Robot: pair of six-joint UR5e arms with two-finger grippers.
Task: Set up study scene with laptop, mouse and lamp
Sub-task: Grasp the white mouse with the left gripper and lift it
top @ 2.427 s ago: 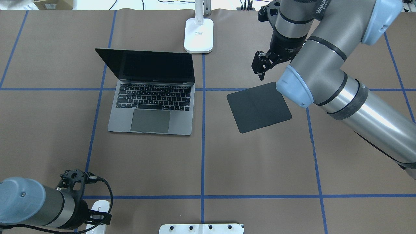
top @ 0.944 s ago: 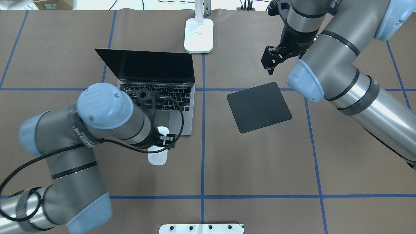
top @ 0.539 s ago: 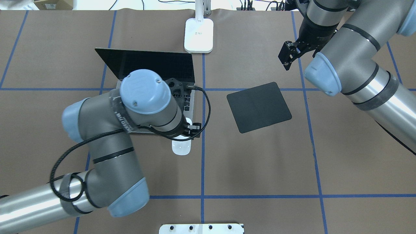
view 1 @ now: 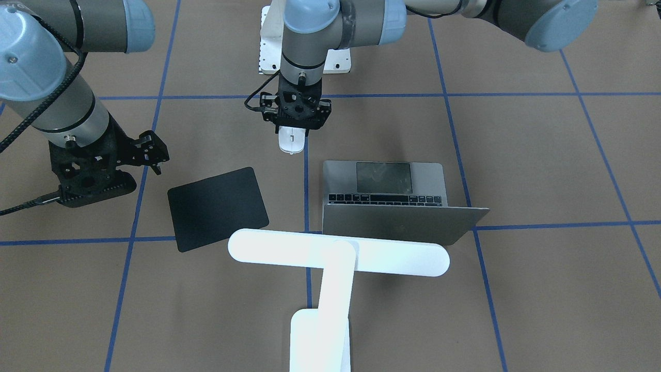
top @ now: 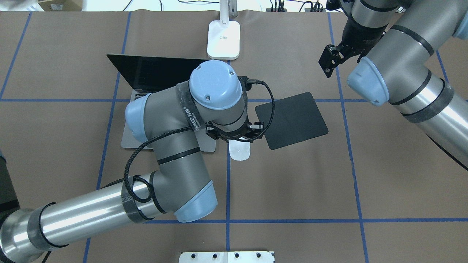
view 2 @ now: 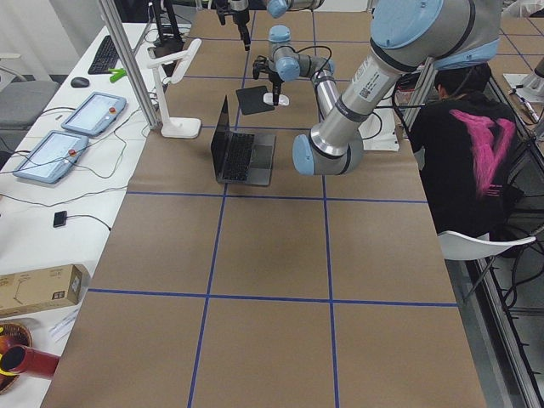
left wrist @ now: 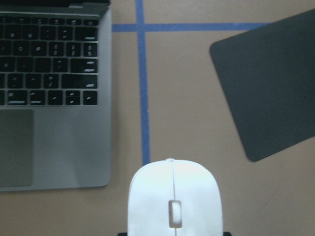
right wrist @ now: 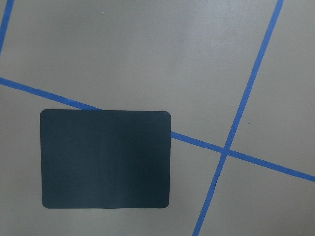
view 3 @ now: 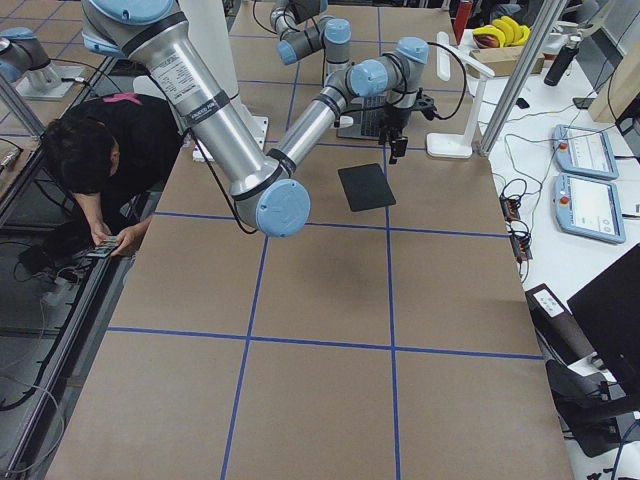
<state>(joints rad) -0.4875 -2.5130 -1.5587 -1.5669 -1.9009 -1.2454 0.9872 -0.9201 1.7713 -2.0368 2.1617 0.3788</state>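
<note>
Moved: small shiny white oval mouse (top: 239, 151) came from the near left corner to the middle, beside the grey metal laptop (view 1: 403, 222)
Left gripper (view 1: 293, 129): pinching the mouse
Right gripper (top: 329, 62): backed toward the far edge; spread or not, cannot tell
Next: likely onto the black flat mouse pad (top: 291, 119)

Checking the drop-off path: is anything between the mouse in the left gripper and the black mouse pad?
Nothing visible stands in the way. The mouse, held in the left gripper by its jaws, hangs beside the laptop corner. Only the bare table surface lies between it and the mouse pad.
</note>
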